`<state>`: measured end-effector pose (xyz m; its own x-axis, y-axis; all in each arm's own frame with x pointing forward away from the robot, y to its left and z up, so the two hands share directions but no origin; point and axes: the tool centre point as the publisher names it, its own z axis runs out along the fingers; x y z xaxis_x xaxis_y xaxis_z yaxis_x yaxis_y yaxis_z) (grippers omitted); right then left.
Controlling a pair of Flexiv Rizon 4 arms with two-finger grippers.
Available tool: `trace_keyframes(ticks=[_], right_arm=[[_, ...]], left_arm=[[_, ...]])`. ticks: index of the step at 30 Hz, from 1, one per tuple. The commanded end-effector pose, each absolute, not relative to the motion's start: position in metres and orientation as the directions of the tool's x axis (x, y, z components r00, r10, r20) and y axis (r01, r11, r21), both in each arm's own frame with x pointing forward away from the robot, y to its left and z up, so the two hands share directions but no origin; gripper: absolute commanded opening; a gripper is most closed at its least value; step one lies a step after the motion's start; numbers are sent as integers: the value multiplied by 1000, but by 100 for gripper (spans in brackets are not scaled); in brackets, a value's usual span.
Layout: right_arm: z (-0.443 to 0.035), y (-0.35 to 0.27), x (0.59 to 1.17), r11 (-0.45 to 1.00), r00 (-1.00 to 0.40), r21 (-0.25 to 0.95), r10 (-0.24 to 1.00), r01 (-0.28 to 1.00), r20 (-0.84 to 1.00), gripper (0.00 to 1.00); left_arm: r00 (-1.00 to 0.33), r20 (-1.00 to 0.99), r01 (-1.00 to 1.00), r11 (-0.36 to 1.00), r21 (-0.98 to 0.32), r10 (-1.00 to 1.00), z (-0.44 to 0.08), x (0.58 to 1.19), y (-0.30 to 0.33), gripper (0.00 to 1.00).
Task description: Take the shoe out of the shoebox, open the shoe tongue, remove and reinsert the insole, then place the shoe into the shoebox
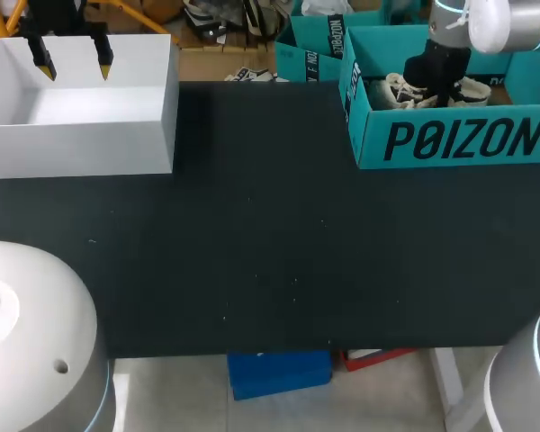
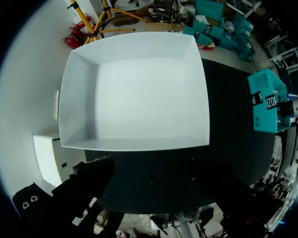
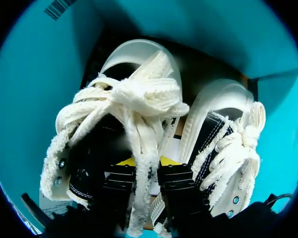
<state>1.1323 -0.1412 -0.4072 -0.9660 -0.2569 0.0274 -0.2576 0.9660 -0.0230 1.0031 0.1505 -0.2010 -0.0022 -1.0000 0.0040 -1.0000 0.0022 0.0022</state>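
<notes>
The left arm (image 1: 58, 16) comes in over the far left corner of the black bench (image 1: 252, 252). Its end effector (image 1: 74, 63) points straight down above an open white cardboard box (image 1: 81, 148). It is released, the two yellow tips spread wide and holding nothing, with the box's bare white inside below them.

The right arm (image 1: 486, 22) stands at the far right corner of the bench and reaches steeply down into a teal cardboard shoebox (image 1: 450, 144), whose near wall faces the bench's middle. In the right wrist view, its end effector (image 3: 146, 163) sits low inside the shoebox, clenched on a black canvas shoe (image 3: 97, 144) with a cream rubber toe and thick, frayed cream laces. A frayed cream strip of that shoe fills the narrow gap between the two fingers, which press against it from both sides. A second shoe (image 3: 223, 99) of the same kind lies just beside it, and both lie in the shoebox.
</notes>
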Motion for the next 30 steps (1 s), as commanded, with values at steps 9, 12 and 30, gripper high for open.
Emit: trace_keyframes(ticks=[9,12,30], right_arm=[[-407,-137,1127,973,-972,-19,-231,-232,33,0],[-394,-137,1126,973,-973,-9,-230,-231,29,0],[-324,-150,1128,970,-970,-32,-239,-240,38,0]], left_arm=[[-1,1,-1000,1,3,-1000,-200,1002,150,100],[-1,1,-1000,1,3,-1000,-200,1002,150,100],[-1,1,-1000,1,3,-1000,-200,1002,150,100]])
